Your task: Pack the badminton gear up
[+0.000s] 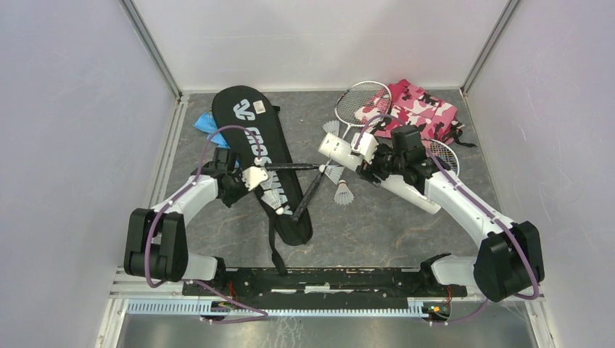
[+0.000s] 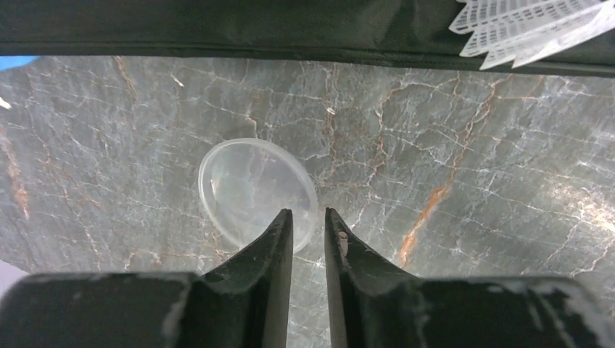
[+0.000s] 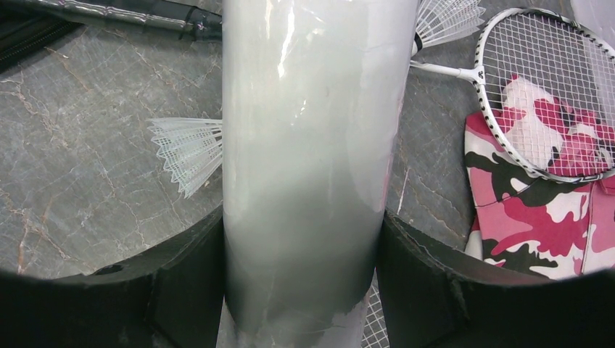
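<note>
Fingers of your left gripper (image 2: 308, 221) are standing narrowly apart, gripping nothing, with a clear lid (image 2: 250, 185) lying flat just beyond their tips. Your right gripper (image 3: 301, 239) is clamping the long white tube (image 3: 312, 109). By my judgement you are readying that tube for loading. The next move calls for picking up a shuttlecock (image 3: 185, 148), which is lying just beside it.

Top view high, steeply downward, 2 wrist views close-up (right shares tube (image 3: 304, 181))
</note>
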Available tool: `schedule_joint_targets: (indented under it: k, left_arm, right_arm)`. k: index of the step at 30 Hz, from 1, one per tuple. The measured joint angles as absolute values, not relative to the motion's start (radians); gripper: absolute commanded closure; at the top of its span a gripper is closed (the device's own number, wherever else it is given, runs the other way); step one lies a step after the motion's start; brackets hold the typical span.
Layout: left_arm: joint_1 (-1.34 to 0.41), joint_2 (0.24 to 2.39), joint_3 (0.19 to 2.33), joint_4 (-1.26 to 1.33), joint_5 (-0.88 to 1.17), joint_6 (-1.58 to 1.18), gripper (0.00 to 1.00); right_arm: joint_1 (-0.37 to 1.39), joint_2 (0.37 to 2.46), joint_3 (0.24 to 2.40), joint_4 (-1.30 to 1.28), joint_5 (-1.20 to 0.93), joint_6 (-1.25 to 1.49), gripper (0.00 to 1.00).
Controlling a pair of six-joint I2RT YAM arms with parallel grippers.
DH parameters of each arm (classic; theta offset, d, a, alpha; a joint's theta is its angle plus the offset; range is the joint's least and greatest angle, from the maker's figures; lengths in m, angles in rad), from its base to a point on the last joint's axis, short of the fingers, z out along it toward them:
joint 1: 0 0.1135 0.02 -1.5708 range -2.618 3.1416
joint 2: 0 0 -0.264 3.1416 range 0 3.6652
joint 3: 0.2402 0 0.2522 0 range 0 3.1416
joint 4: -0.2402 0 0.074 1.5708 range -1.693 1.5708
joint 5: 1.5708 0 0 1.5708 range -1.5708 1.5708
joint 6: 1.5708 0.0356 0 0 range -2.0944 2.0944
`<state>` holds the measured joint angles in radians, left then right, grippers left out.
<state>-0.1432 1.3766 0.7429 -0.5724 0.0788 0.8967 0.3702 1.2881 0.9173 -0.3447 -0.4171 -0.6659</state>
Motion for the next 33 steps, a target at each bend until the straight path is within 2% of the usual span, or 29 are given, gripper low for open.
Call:
schedule_joint_targets:
  k: [3,6,9,14,20,27,33]
  left_arm:
    - [-0.143,1.374,0.743,-0.548,0.081,0.888,0.37]
    - [-0.143,1.346,0.743,-0.540,0.097,0.878,0.19]
    - [-0.141,1.279,0.744,-0.539,0.157,0.875,0.12]
    - [-0.142,1.228,0.814,-0.540,0.367,0.871,0.13]
    - [-0.142,1.364,0.996,-0.541,0.535,0.848,0.19]
    - [-0.142,1.626,1.237,-0.648,0.588,0.846,0.23]
    - [-0.142,1.782,1.373,-0.817,0.603,0.876,0.31]
  right_arm:
    - [0.370,1.287,0.916,-0.344,-0.417,-0.666,0.66]
    - [0.370,1.284,0.907,-0.344,-0.417,-0.666,0.65]
    - [0.370,1.280,0.899,-0.343,-0.417,-0.665,0.65]
    - [0.370,1.275,0.892,-0.339,-0.417,-0.665,0.64]
    - [0.370,1.275,0.886,-0.336,-0.417,-0.666,0.64]
    - [0.370,1.275,0.884,-0.336,-0.417,-0.667,0.64]
    - [0.370,1.275,0.878,-0.336,-0.416,-0.670,0.64]
